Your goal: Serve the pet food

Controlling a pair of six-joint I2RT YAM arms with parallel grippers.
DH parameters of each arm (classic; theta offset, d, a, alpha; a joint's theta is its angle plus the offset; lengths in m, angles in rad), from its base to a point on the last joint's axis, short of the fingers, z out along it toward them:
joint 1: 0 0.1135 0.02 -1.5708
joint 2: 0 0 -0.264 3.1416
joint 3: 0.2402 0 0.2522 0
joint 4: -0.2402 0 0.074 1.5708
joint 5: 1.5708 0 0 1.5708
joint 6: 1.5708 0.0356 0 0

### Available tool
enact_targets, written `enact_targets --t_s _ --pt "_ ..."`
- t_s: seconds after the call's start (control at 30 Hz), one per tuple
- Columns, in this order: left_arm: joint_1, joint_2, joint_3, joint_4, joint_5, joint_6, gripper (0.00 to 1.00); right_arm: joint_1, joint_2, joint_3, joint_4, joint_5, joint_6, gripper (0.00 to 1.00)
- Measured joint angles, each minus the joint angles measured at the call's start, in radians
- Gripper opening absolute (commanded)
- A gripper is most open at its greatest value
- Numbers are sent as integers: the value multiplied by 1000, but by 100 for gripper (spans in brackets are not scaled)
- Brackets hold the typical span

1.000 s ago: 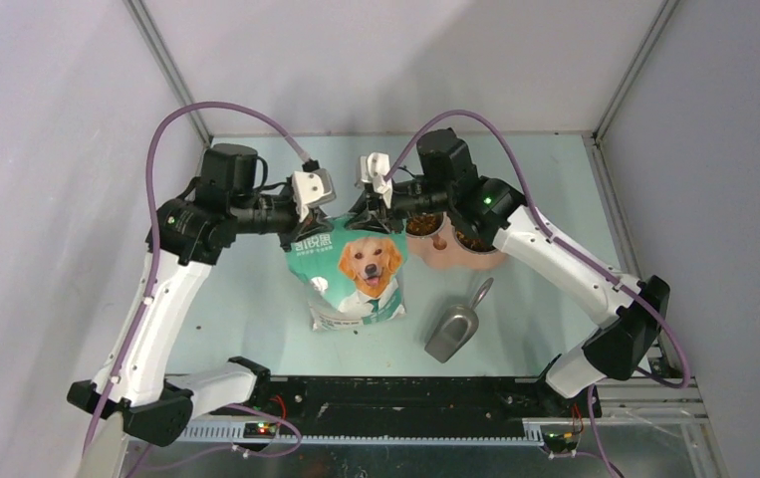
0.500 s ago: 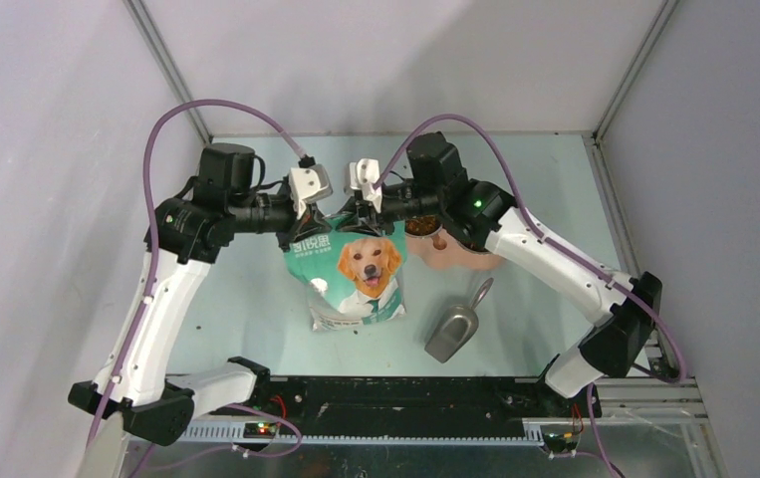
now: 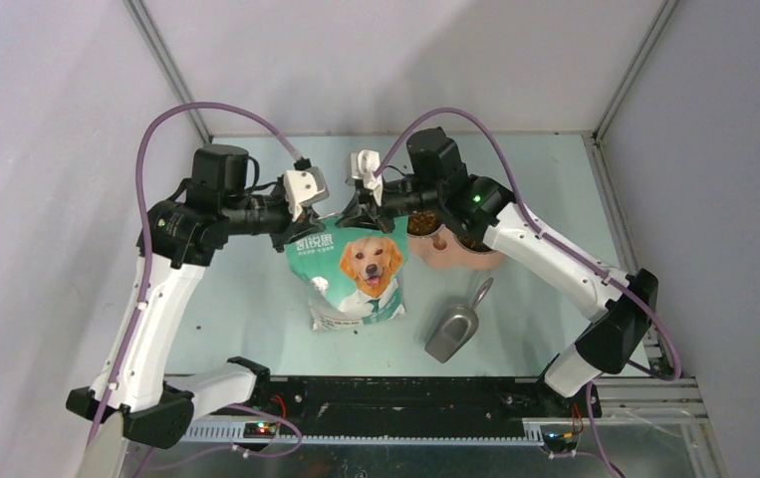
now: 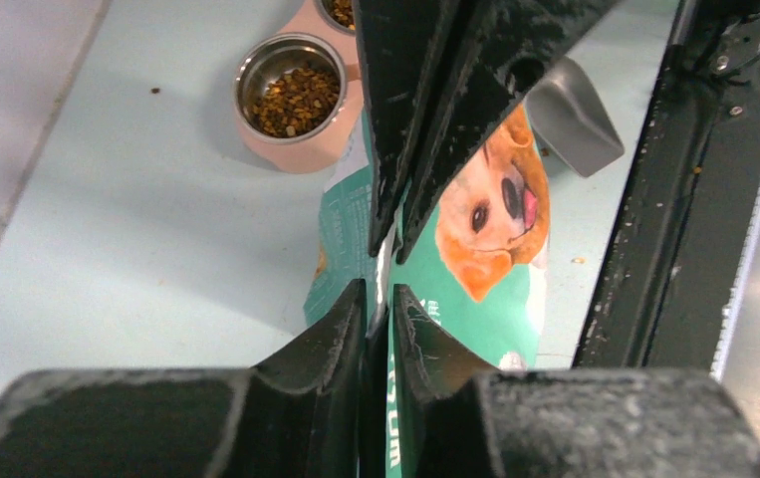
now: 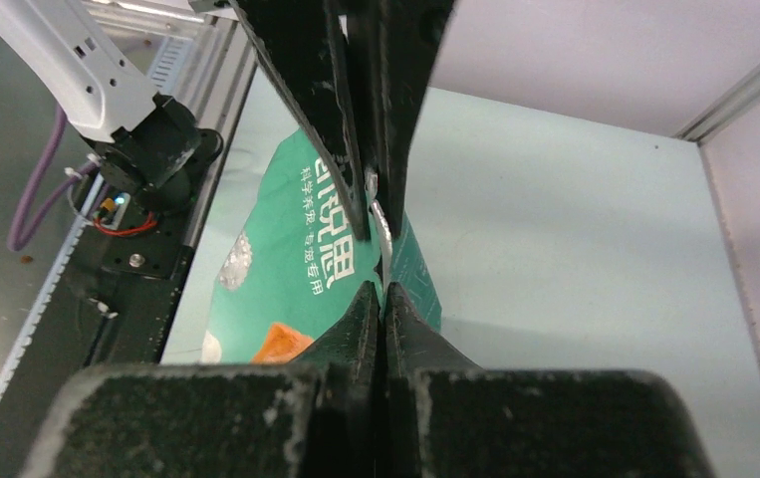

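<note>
The teal-green foil bag (image 3: 354,271) printed with a golden dog stands in the middle of the table. My left gripper (image 3: 301,221) is shut on the bag's top left edge, and its jaws pinch the foil in the left wrist view (image 4: 380,299). My right gripper (image 3: 359,214) is shut on the top right edge of the bag (image 5: 301,249). The two grippers face each other closely over the bag's mouth. Brown kibble (image 4: 292,98) lies in the steel bowls of the pink double feeder (image 3: 455,246), just right of the bag.
A grey metal scoop (image 3: 455,324) lies empty on the table, front right of the bag. A few loose pellets lie scattered near the bag's base. The enclosure walls stand close at the back and both sides. A black rail (image 3: 405,393) runs along the near edge.
Both grippers have shifted slightly left along the bag's top, and the right one has closed in toward the left one. The bag, feeder and scoop have stayed in place.
</note>
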Motion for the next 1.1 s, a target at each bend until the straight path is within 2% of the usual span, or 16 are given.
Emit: enact_targets --t_s 0.17,0.23,0.3,0.33,0.37,0.4,0.53,0.63,0.67,0.73,0.77,0.9,0.97,1.0,1.03,1.1 --pt "11 -18 0 -21 -18 41 0 -29 2 0 1 -47 42 3" --pt "11 -18 0 -21 -15 43 0 -31 4 0 3 -55 51 25" --pt "12 -18 0 -24 -19 42 0 -32 5 0 5 -58 61 29" --pt "15 -18 0 -26 -19 40 0 -35 5 1 6 -58 60 28" --pt "17 -18 0 -27 -21 40 0 -36 5 2 5 -57 54 10" --pt "17 -18 0 -27 -21 40 0 -36 5 4 0 -55 43 4" --pt "18 -14 9 -39 -21 41 0 -40 26 72 -116 -66 -3 1" --pt "17 -13 11 -37 -22 43 0 -60 52 120 -180 -98 -13 41" --pt "20 -13 11 -42 -28 43 0 -76 53 128 -215 -95 -27 39" --pt "27 -13 11 -46 -32 42 0 -116 51 148 -265 -89 -42 4" --pt "28 -14 11 -46 -35 43 0 -139 48 157 -294 -97 -55 1" --pt "31 -14 10 -28 -39 42 0 -176 38 178 -385 -129 -89 0" --pt "30 -15 9 -29 -30 41 0 -182 38 180 -403 -149 -98 12" --pt "29 -15 8 -25 -25 41 0 -187 38 180 -409 -158 -100 26" --pt "29 -15 6 -24 -28 41 1 -193 38 181 -416 -163 -100 23" --pt "40 -25 0 -34 -50 37 5 -227 32 182 -460 -140 -103 1"
